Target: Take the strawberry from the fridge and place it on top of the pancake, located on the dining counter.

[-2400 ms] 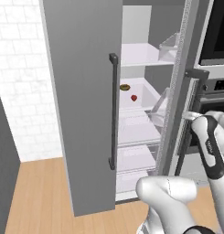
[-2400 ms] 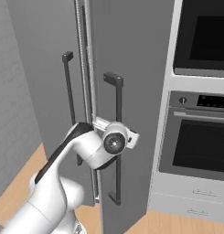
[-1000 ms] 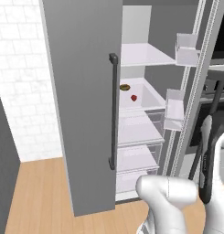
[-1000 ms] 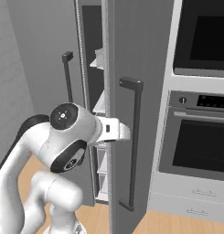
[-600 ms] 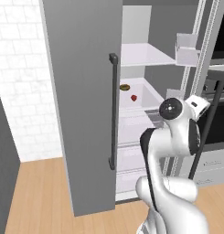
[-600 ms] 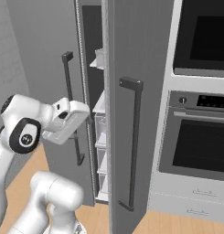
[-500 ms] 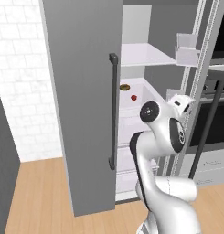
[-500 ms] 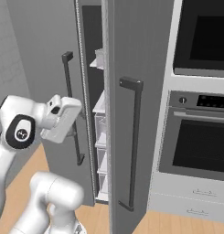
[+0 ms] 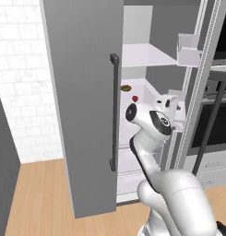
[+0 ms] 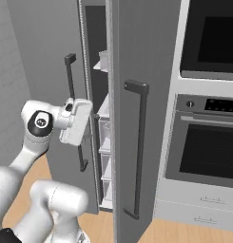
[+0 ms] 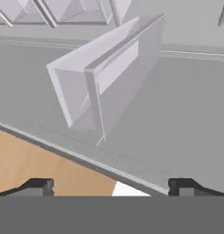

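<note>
The strawberry [image 9: 135, 98], a tiny bright-red rounded berry, sits on a white shelf [image 9: 146, 90] inside the tall matte-grey two-door fridge [image 9: 84, 92]. Just beside it, to its left in the left base view, lies a small brown ring-shaped donut [image 9: 126, 87]. The right-hand fridge door stands open and the left-hand one is shut, each with a long dark vertical bar handle [image 9: 114, 110]. Clear door bins [image 9: 188, 48] hang on the inside of the right-hand door. To the right of the fridge is a black-glass wall oven [image 10: 210, 38], with a second oven [image 10: 206, 152] and white drawers below it.

The robot's white arm rises in front of the fridge opening, and its gripper [image 10: 76, 122] hangs at the gap between the doors, below and in front of the berry. The jaws stand wide apart and hold nothing. The hand view looks onto a clear door bin [image 11: 104, 77] on a grey door panel.

Compared with a second ago, the arm has swung away from the right-hand door toward the opening, and that door has stayed open.
</note>
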You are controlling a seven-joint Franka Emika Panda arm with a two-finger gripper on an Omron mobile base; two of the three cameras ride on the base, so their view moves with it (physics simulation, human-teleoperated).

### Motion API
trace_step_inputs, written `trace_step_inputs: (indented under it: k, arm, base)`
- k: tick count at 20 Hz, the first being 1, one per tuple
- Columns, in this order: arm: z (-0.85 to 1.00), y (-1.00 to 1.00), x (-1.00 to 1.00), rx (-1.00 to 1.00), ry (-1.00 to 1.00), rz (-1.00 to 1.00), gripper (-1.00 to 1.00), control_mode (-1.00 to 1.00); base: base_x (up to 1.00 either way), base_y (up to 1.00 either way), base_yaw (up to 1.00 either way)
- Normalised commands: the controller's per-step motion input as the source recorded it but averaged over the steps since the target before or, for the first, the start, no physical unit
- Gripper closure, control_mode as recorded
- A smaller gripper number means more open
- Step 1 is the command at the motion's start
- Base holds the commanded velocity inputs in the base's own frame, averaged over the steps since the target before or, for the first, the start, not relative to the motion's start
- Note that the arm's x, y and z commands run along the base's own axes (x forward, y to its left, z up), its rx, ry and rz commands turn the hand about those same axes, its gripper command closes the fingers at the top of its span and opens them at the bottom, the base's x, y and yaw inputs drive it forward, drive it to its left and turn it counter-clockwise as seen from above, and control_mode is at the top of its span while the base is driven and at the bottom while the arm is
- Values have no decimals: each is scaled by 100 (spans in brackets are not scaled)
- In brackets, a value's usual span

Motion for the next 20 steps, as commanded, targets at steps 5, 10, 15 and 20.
trace_step_inputs:
  k: [5,10,15,20]
  arm:
    - [-8,-37,31,-3,15,0,-100,-100]
    - [0,-43,-1,-1,7,-4,-100,-100]
    - [0,-55,-21,0,5,-8,-100,-100]
    - [0,-63,-39,0,1,-9,-100,-100]
  base:
    - [0,0,0]
    - [0,0,0]
    - [0,0,0]
    - [0,0,0]
